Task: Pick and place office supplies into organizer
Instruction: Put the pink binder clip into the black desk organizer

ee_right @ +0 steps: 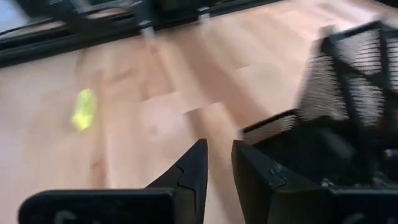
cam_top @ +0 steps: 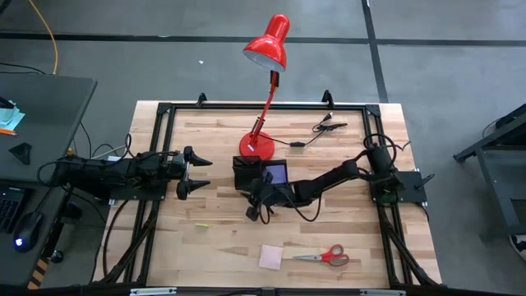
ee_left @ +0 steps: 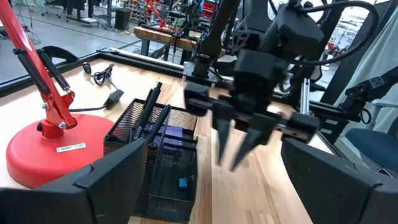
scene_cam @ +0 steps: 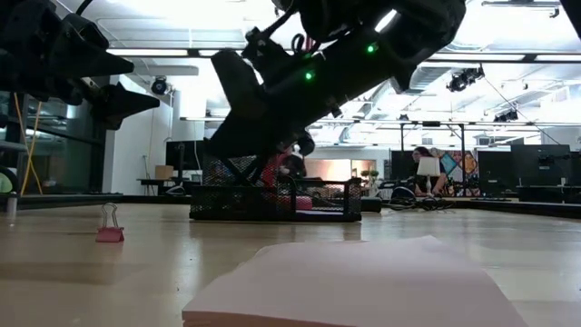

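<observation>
Hovering my right gripper [cam_top: 257, 210] empty, fingers slightly parted, just beside the organizer [cam_top: 261, 175], pens [ee_left: 151, 112] standing tilted inside, my left gripper [cam_top: 197, 174] open near the left edge.

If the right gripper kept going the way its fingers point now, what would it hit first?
Most likely bare table. The right gripper, empty and nearly closed beside the organizer, angles down at open wood; the pink pad and scissors seem off that line.
</observation>
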### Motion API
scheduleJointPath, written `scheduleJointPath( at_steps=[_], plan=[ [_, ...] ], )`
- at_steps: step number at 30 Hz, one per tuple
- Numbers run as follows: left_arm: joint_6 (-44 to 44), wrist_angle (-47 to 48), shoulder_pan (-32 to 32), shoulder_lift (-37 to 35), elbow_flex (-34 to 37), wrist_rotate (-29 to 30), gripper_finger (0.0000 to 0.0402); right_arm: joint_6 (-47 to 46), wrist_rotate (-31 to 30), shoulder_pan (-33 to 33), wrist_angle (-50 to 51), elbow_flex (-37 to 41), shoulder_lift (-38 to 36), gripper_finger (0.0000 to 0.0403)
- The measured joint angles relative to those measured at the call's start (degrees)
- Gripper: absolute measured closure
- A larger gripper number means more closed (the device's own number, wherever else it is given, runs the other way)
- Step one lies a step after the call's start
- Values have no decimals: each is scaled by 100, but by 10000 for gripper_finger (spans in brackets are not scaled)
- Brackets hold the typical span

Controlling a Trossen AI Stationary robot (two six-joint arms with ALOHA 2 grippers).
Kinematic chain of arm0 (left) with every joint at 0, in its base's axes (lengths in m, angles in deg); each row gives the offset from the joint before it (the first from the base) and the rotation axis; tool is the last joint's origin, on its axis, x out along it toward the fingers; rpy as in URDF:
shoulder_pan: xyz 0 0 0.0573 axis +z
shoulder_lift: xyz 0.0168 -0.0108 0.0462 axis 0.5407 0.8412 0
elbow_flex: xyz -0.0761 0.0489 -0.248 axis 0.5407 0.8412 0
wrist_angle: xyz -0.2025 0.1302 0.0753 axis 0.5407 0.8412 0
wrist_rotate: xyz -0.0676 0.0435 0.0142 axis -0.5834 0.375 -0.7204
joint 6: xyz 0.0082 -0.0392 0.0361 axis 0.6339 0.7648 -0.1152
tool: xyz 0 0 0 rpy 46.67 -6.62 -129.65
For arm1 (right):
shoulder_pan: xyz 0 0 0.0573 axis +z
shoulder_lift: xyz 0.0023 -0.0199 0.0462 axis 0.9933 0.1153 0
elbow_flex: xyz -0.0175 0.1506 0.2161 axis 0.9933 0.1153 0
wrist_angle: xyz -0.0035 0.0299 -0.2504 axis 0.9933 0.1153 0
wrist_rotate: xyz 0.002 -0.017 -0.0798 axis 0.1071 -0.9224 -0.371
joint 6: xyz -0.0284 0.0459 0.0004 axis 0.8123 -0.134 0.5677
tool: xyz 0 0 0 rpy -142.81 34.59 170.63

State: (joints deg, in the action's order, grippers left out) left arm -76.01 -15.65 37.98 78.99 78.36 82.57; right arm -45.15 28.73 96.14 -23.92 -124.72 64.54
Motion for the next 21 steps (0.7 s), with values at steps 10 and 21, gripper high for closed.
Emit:
scheduleJointPath(
  at_steps=[10,21],
  plan=[
    [-1,1,1,1,0,-1,43,157,1201,305,-95,0,0,336],
    [-1,0,-2,-1,0,1,43,164,1099,796,-234,0,11,310]
  ],
)
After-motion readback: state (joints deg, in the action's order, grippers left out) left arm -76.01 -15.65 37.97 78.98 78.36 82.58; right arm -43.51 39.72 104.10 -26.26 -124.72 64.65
